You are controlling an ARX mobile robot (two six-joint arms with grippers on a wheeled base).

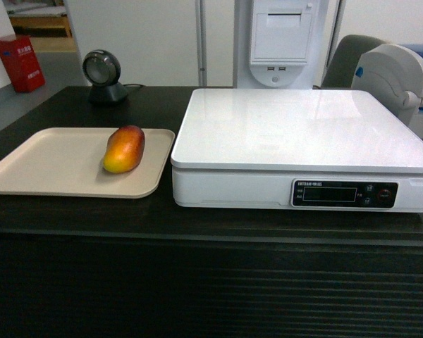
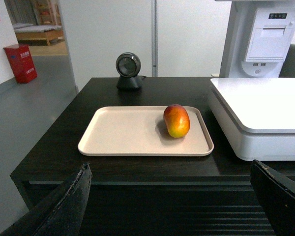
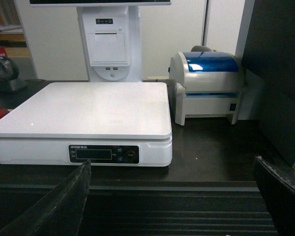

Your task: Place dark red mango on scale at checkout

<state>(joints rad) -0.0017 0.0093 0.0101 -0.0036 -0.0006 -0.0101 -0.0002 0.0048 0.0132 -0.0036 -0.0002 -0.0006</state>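
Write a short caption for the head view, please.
Dark red mango lying on a beige tray, left of the empty white scale on the checkout.

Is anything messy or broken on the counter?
No, nothing stands out. The mango lies whole on the beige tray, the scale sits flat beside it, and nothing looks spilled or tipped over.

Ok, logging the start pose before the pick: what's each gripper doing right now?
Left gripper: open, empty, back from the dark red mango.
Right gripper: open, empty, facing the scale.
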